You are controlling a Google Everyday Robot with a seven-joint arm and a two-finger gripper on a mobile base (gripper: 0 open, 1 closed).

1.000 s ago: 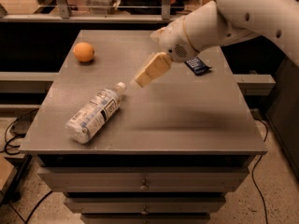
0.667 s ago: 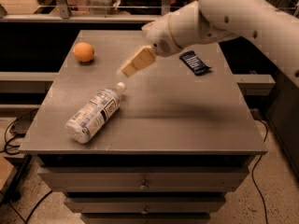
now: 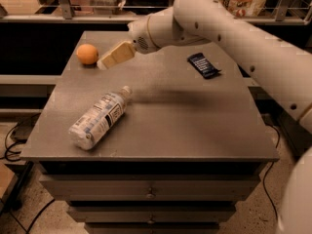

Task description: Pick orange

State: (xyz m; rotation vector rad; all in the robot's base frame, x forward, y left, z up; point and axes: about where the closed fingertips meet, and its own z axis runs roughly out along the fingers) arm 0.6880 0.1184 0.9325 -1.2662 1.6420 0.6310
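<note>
The orange [image 3: 87, 53] sits on the grey table [image 3: 195, 126] at its far left, round and small. My gripper [image 3: 108, 60] hangs above the table just right of the orange, its cream-coloured fingers pointing down-left toward the fruit and close to it, with nothing seen in them. The white arm reaches in from the right across the table's back.
A clear plastic bottle [image 3: 98, 118] with a white label lies on its side at the front left of the table. A dark snack packet [image 3: 203, 65] lies at the back right. Drawers sit under the table top. A railing and shelf run behind.
The arm has swung left across the table, carrying the gripper from above the middle to just beside the orange. The orange, bottle and packet have not moved.
</note>
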